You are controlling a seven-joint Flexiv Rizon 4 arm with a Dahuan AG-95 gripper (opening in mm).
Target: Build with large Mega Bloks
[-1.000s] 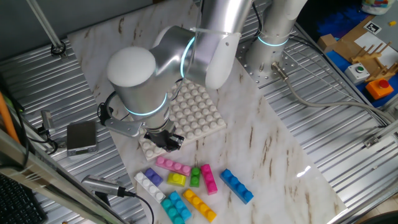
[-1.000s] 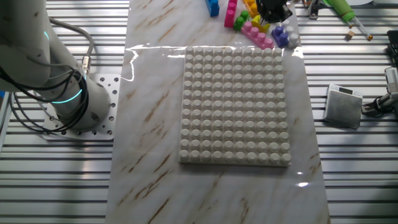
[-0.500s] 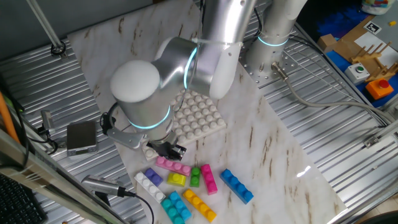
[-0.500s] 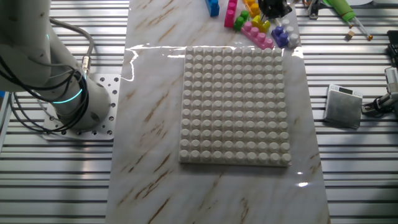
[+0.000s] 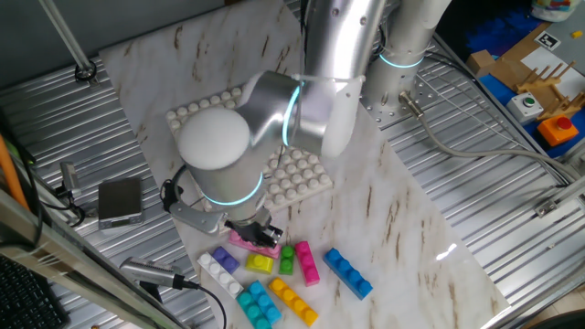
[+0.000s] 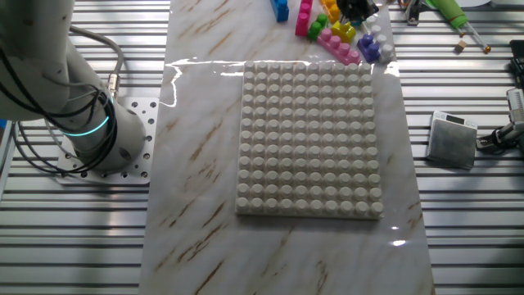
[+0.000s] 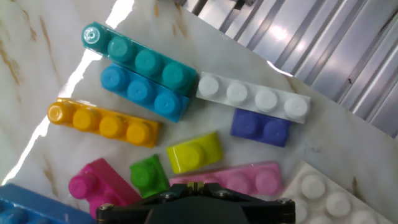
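Note:
The Mega Bloks lie in a loose group on the marble board's near end. In one fixed view I see a pink brick, a purple one, a white one, a short yellow one, a green one, a magenta one, a blue one, a cyan one and an orange one. My gripper hangs right over the pink brick. In the hand view my gripper is at the bottom edge, its jaws together and empty, above the pink brick and beside the yellow brick.
A white studded baseplate lies mid-board, partly hidden by the arm in one fixed view. A small grey box sits on the ribbed metal table beside the board. The arm's base stands opposite it.
The arm has swung away from the baseplate's edge toward the bricks. My gripper now sits over the pink brick. The bricks have not moved.

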